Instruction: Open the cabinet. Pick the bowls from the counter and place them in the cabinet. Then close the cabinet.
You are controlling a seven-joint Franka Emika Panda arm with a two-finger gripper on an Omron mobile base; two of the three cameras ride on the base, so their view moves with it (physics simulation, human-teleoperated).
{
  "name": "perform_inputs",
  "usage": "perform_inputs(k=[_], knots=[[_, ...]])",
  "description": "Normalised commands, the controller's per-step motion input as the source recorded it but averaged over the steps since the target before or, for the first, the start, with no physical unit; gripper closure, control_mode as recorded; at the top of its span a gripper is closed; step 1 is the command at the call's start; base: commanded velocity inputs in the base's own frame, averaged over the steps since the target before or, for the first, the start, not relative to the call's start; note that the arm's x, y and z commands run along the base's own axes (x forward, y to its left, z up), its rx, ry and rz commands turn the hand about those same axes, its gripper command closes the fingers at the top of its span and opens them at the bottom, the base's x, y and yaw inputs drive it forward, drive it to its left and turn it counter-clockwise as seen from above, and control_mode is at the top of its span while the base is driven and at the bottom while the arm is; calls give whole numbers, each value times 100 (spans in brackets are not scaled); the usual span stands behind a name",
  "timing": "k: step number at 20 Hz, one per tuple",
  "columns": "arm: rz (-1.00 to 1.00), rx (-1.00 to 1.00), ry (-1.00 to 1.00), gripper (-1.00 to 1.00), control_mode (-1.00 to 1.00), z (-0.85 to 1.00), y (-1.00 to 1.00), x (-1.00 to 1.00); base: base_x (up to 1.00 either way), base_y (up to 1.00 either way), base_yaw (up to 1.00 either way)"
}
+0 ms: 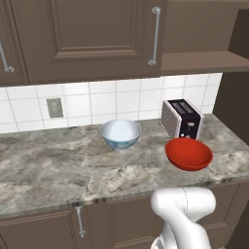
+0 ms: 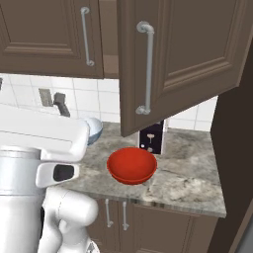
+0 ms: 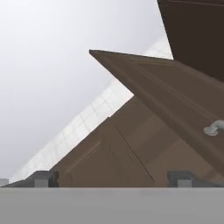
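**Right door swung out, both bowls waiting on the worktop**

The cabinet (image 2: 168, 59) has its right door open, standing out over the worktop (image 1: 58, 170); its left door (image 1: 87, 34) is shut. The gripper (image 3: 113, 179) is up by that open door with its two tips set wide apart and nothing between them. The red bowl (image 1: 188, 153) sits near the front edge, just in front of the toaster (image 1: 181, 118). The white bowl with blue pattern (image 1: 120, 133) stands further left, well apart from it.

I'd judge the step in hand to be working the cabinet door. To fetch a bowl well afterwards, the arm should drop clear of the door's lower edge, come down over the red bowl's near rim, pinch the wall, and lift straight up before turning to the shelf (image 1: 204, 61)
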Motion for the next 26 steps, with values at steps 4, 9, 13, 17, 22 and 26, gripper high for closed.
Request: perform_inputs(k=[4,9,13,17,22,26], knots=[[-7,-30,23,-100,-100,-14,99,-26,0,0,0],[-14,-17,14,-100,-100,-9,93,7,0,0,0],[-14,-18,18,-100,-100,0,59,62,0,0,0],[-55,-25,21,-100,-100,-6,81,67,0,0,0],[-7,-1,5,-100,-100,-8,-24,17,0,0,0],[4,10,-12,-100,-100,-22,-95,-2,0,0,0]])
